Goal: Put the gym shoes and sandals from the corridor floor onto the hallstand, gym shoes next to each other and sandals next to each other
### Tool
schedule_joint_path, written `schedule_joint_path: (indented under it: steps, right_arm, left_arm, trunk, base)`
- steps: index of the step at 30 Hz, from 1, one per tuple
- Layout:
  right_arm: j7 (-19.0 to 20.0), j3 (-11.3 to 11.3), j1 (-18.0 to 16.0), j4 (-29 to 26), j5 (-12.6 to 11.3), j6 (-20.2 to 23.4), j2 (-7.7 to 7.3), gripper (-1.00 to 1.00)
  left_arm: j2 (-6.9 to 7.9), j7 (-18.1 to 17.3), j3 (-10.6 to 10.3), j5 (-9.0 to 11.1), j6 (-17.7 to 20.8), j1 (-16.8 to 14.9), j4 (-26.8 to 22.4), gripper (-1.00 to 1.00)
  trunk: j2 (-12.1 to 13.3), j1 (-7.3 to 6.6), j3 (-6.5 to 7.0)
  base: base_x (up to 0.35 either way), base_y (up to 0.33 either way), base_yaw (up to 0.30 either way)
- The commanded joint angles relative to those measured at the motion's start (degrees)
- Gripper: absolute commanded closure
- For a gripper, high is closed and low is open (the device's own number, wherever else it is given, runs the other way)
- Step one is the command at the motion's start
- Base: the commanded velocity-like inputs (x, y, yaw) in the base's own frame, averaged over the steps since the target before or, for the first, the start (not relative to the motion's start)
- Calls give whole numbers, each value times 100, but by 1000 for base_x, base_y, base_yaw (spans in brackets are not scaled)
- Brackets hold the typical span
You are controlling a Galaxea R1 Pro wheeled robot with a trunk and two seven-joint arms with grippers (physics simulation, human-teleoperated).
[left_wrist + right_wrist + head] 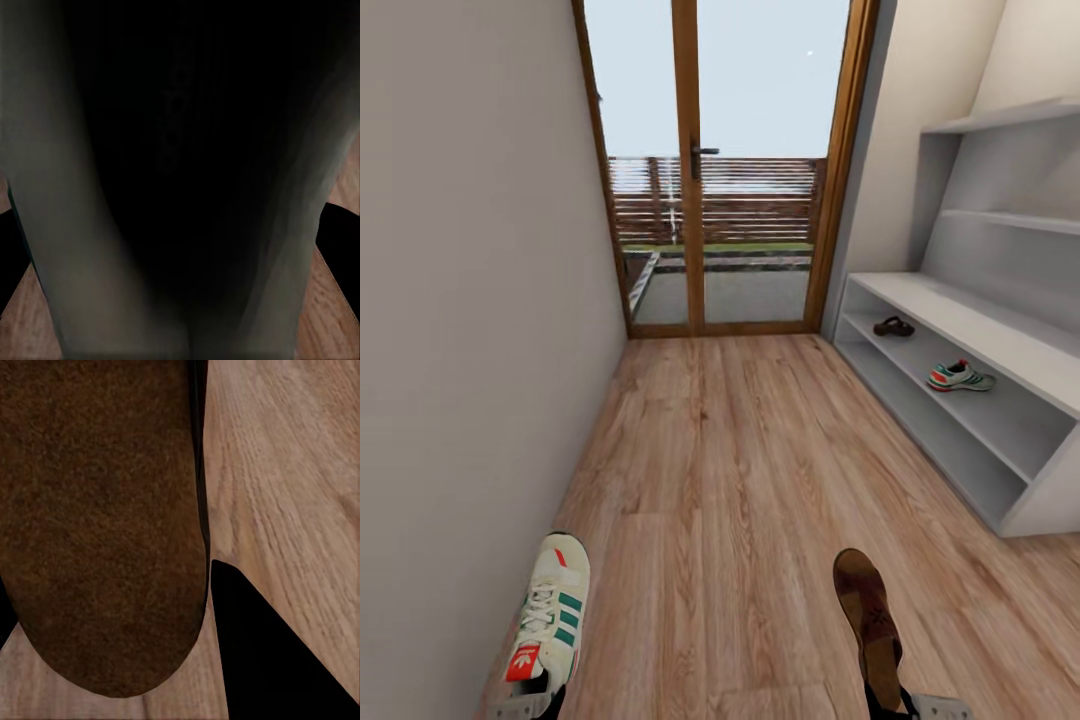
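My left gripper (530, 700) is clamped on the heel of a gym shoe (550, 615) and my right gripper (905, 705) grips the heel end of a brown sandal (868, 625), both held out over the corridor floor (740, 470), well short of the hallstand (1000, 340). In the right wrist view the sandal's sole (97, 525) sits close against the lens. On the hallstand's upper low shelf, the other sandal (893, 326) lies toward the glass door (725, 170) end, the other gym shoe (960, 376) apart from it.
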Motion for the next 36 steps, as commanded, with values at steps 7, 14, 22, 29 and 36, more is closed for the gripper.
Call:
schedule_joint_path:
  steps: [7,14,22,29,36]
  right_arm:
    - [32,-49,-5,3,34,-14,0,100]
    - [32,-49,-5,10,34,-14,4,100]
    - [32,-50,-5,14,32,-14,7,100]
    - [34,-49,-5,20,28,-13,7,100]
    - [34,-49,-5,21,29,-8,8,100]
  left_arm:
    - [-4,-33,49,-50,-26,-7,3,100]
    - [-4,-33,49,-50,-26,-6,3,100]
    - [-4,-32,48,-51,-25,-8,3,100]
    - [-4,-32,45,-56,-24,-4,3,100]
    - [-4,-33,48,-51,-26,-4,3,100]
  trunk:
    - [-2,2,-5]
    - [-2,2,-5]
    - [-2,2,-5]
    - [-2,2,-5]
    - [-2,2,-5]
  base:
    - [340,0,-8]
    - [340,0,-218]
    - [340,0,-268]
    - [340,0,-269]
    - [340,0,-270]
